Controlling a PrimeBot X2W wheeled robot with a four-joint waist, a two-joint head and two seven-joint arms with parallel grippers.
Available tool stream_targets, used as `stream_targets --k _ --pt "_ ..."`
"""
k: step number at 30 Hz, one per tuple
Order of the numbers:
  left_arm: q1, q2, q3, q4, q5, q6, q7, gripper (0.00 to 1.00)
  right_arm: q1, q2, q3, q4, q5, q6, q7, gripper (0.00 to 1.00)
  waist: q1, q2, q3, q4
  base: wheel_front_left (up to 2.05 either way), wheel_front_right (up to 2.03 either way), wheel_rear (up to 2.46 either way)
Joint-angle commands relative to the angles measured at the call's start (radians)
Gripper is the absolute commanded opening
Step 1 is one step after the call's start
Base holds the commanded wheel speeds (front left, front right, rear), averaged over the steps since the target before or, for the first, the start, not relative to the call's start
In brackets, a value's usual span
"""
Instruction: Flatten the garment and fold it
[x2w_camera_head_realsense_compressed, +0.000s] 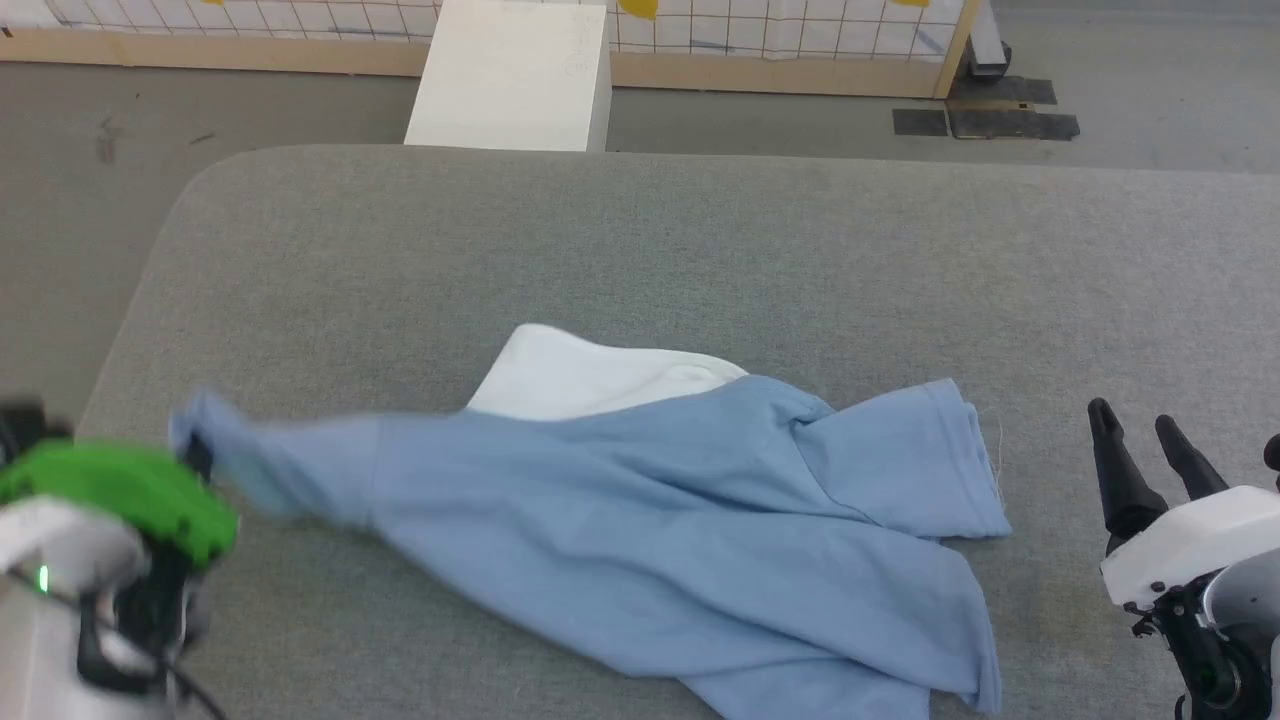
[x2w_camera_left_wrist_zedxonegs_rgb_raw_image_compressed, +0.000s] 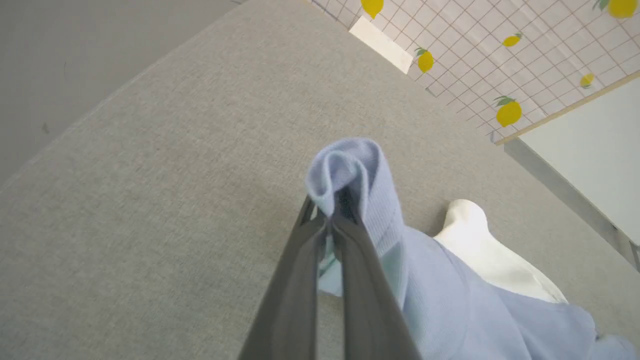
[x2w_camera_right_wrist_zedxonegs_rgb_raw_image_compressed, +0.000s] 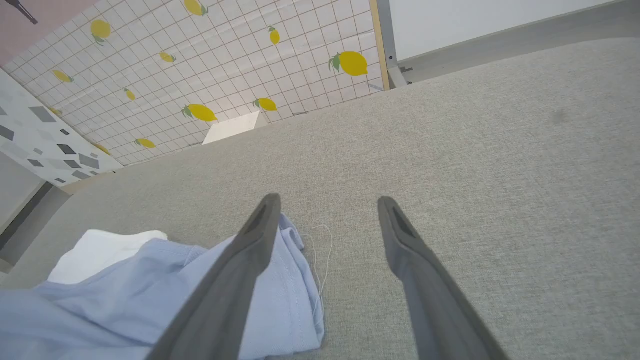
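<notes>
Left end effector (x2w_camera_left_wrist_zedxonegs_rgb_raw_image_compressed: 330, 218) clamps a bunched corner of the garment (x2w_camera_head_realsense_compressed: 650, 520).

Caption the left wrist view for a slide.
Left gripper, jaws shut on a bunched edge of the blue garment, above the grey table.

A light blue shirt (x2w_camera_head_realsense_compressed: 650, 520) lies rumpled on a grey padded table (x2w_camera_head_realsense_compressed: 600, 250), a white part showing at its far edge. The left gripper (x2w_camera_head_realsense_compressed: 196, 456) pinches the shirt's drawn-out left end, blurred. The right gripper (x2w_camera_head_realsense_compressed: 1133, 415) stands spread near the right sleeve, apart from it.
</notes>
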Motion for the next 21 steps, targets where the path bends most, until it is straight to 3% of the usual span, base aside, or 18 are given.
stream_targets --k 1,7,8,9,14,21 --pt "0.051 0.001 0.01 0.023 -0.008 0.013 -0.003 0.0 -0.014 0.0 0.002 0.001 -0.007 -0.001 0.005 1.0 0.0 0.0036 0.001 0.0 0.0 0.0 0.0" --pt "0.151 -0.043 0.031 0.097 -0.056 0.006 -0.007 0.01 -0.002 0.0 -0.001 0.001 -0.014 -0.001 0.016 1.0 0.0 0.0036 -0.002 0.01 0.0 0.0 0.0" --pt "0.156 -0.048 0.031 0.1 -0.06 0.003 -0.01 0.37 0.0 0.0 -0.002 0.001 -0.015 -0.001 0.017 1.0 0.0 0.0036 -0.004 0.012 0.0 0.0 0.0" --pt "0.16 -0.051 0.033 0.101 -0.061 -0.002 -0.02 1.0 0.002 0.0 -0.001 0.002 -0.015 -0.001 0.018 1.0 0.0 0.0036 -0.008 0.015 0.0 0.0 0.0" --pt "0.163 -0.047 0.065 0.047 -0.047 -0.049 -0.134 1.0 0.004 0.0 0.006 0.008 -0.009 -0.001 0.02 1.0 0.0 0.0036 -0.025 0.024 0.0 0.0 0.0" --pt "0.208 -0.031 0.078 -0.056 0.077 -0.14 -0.424 1.0 0.01 0.0 0.011 0.023 -0.003 -0.001 0.022 1.0 0.0 0.0036 -0.051 0.029 0.0 0.0 0.0"
